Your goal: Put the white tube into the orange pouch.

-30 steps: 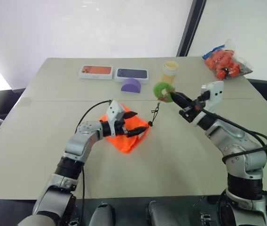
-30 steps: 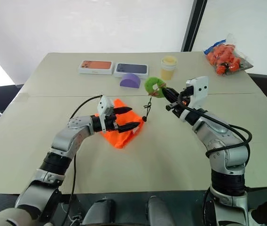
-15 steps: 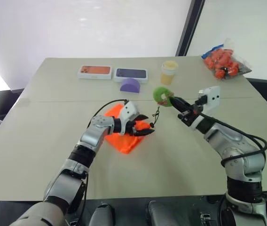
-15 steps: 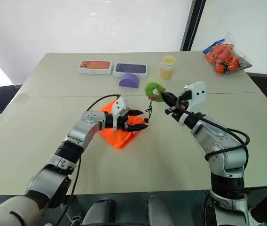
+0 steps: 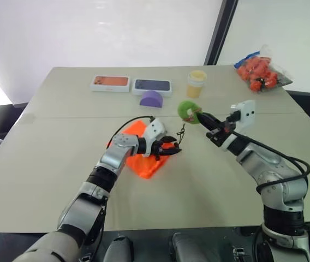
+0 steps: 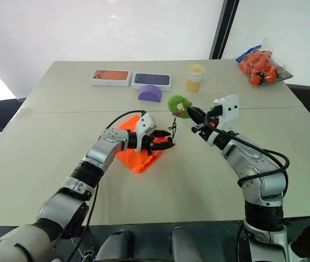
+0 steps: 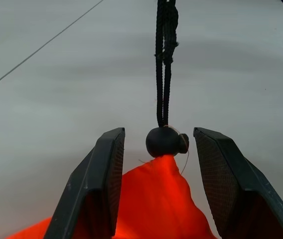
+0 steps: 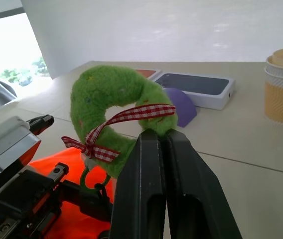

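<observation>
**Pouch mouth being readied; no tube in hand**

The orange pouch (image 6: pixel 138 153) lies on the table (image 6: pixel 46 142), gathered at the corner where its black cord (image 7: pixel 164 59) runs out through a round black stopper (image 7: pixel 164 142). The right gripper (image 8: pixel 164 144) is clenched on the green ring tag (image 8: pixel 114 102) at the cord's far end and holds it lifted above the table, so the cord hangs from the tag down to the pouch. The left gripper (image 7: pixel 159 149) sits at that gathered corner with its jaws part-way apart, one finger on each side of the stopper and not pressing it; orange fabric lies between the fingers lower down, but I cannot tell whether they pinch it.

The step in hand looks like opening the pouch: one arm holds the cord, the other works at the neck. I cannot find the white tube anywhere on the table, so its place is unknown from here. Beyond the pouch stand a purple half-round block (image 6: pixel 150 93), two flat boxes (image 6: pixel 132 79) and a yellow cup (image 6: pixel 195 78).

Next, the left gripper probably needs a firm hold on the stopper or the fabric rim, then a pull away from the tag to loosen the neck.
</observation>
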### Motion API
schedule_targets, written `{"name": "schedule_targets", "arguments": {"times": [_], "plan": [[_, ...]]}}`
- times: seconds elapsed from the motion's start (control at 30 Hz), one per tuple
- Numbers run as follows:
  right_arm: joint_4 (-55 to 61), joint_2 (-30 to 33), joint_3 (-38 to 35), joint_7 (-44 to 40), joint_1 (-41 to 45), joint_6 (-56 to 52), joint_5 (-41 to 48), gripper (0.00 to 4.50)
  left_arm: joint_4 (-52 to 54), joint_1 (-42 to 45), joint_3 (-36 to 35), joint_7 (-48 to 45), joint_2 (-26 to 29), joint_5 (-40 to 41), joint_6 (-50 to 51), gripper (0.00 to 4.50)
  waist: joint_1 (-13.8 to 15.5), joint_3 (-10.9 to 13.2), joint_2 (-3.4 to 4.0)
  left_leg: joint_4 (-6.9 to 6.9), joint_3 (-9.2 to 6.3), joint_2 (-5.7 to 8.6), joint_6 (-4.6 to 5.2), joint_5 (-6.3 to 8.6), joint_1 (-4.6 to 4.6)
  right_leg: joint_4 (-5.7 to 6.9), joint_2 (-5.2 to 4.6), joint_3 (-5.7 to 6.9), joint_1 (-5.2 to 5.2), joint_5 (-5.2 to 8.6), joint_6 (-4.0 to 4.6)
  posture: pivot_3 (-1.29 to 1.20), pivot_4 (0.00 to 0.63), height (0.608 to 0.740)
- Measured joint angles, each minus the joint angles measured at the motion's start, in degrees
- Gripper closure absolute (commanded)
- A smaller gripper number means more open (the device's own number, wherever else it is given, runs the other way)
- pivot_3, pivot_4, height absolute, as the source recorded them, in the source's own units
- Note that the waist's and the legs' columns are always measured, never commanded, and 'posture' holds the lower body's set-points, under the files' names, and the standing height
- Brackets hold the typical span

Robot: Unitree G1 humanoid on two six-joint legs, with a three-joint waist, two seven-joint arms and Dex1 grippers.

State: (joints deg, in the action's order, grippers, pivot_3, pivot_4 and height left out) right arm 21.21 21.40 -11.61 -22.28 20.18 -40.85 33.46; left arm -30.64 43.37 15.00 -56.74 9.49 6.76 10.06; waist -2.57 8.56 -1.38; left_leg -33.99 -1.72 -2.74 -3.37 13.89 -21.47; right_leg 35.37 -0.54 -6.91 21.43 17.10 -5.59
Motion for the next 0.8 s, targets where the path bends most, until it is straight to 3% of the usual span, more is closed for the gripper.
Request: {"name": "schedule_targets", "arguments": {"times": [0.03,0.1,0.23,0.67,0.8], "plan": [[0.0,0.0,0.0,0.0,0.0,0.0,0.0,4.50,0.0,0.0,0.0,0.0,0.0,-0.1,-0.2,2.15,0.0,0.0,0.00,0.00,0.00,0.00,0.00,0.00,0.00,0.00,0.00,0.00,0.00,0.00,0.00,0.00,0.150,0.723],[0.0,0.0,0.0,0.0,0.0,0.0,0.0,4.50,0.0,0.0,0.0,0.0,-0.1,-0.4,-0.4,2.68,0.0,0.0,0.00,-0.01,0.00,0.00,0.00,0.00,0.00,0.00,0.00,0.00,-0.01,0.01,0.01,0.00,0.150,0.723],[0.0,0.0,0.0,0.0,0.0,0.0,0.0,4.50,0.0,0.0,0.0,0.0,-0.3,-1.1,-0.4,4.32,0.0,0.0,0.00,-0.01,0.00,0.00,0.00,0.00,0.00,0.00,0.00,0.00,-0.01,0.01,0.02,0.00,0.150,0.723],[0.0,0.0,0.0,0.3,0.1,0.2,0.4,4.50,-0.4,0.0,0.1,0.0,0.0,-2.6,-1.8,4.32,0.0,0.0,0.01,-0.01,0.00,0.00,0.00,0.00,0.02,0.01,0.00,0.00,-0.02,0.01,0.02,0.00,0.150,0.723],[-2.4,0.2,-1.1,3.4,1.4,1.4,-1.5,4.50,1.5,-1.4,1.4,-1.5,3.2,-4.2,-3.3,4.32,-0.1,0.0,0.06,0.00,0.01,0.00,0.00,0.00,0.06,0.01,0.00,-0.01,-0.03,0.01,0.03,0.00,0.150,0.723]]}}
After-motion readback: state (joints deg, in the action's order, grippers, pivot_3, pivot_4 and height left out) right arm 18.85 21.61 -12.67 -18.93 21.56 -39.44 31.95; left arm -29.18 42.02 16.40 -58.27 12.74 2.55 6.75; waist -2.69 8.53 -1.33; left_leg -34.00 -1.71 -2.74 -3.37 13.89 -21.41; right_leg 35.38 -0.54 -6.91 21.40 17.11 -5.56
